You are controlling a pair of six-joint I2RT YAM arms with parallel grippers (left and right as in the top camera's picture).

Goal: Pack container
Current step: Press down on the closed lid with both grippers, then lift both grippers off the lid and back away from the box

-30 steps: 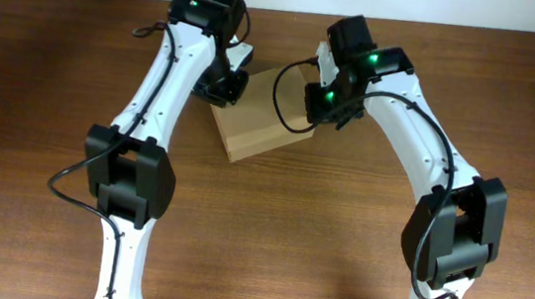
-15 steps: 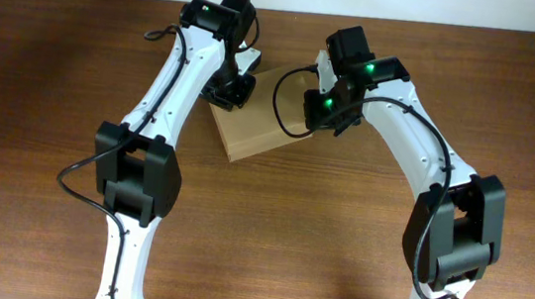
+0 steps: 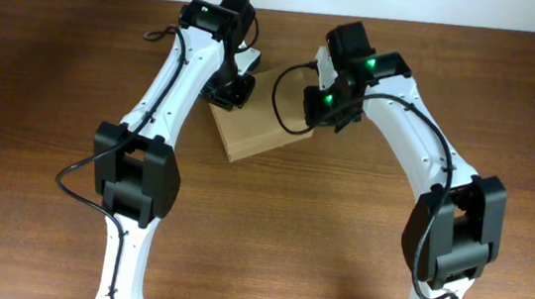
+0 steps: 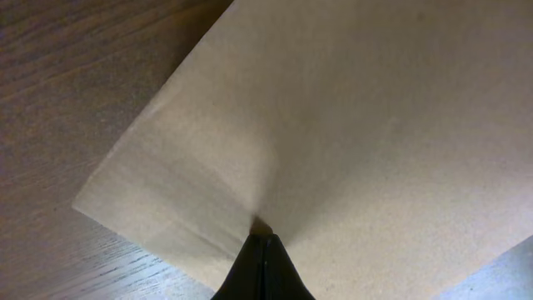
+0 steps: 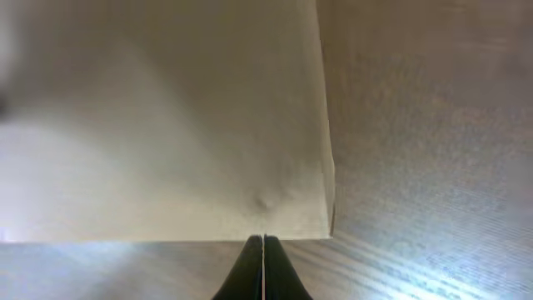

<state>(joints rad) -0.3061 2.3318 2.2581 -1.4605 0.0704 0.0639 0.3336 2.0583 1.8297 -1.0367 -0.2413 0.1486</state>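
Left gripper [image 4: 265,243]: the fingers are closed flat against each other with nothing between them. Only the dark tips show, at the bottom edge of the left wrist view; the rest is cut off.
Right gripper [image 5: 263,243]: the fingers are together in the same way and hold nothing. Only the tips show, at the bottom edge of the right wrist view.
Box [image 3: 262,127]: it lies on the table [image 3: 317,244] with its lid closed, directly ahead of and under both sets of tips, between the two arms.
Left contact: the tips meet the cardboard [image 4: 350,125] where a faint crease and a small dent run up to them, so they appear to touch.
Right contact: the tips sit at the near edge of the cardboard [image 5: 166,125], by its right corner, with a small dimple just ahead of them. Whether they touch cannot be told.
Hidden from above: both wrists cover the far corners of the box, and neither set of fingertips shows in the overhead view.
Cut off: each wrist view shows only part of the lid, and the box's sides, flap seam and tabs cannot be made out.
Blur: the left part of the right wrist view is soft and washed out with glare.
Inside the box: not visible.
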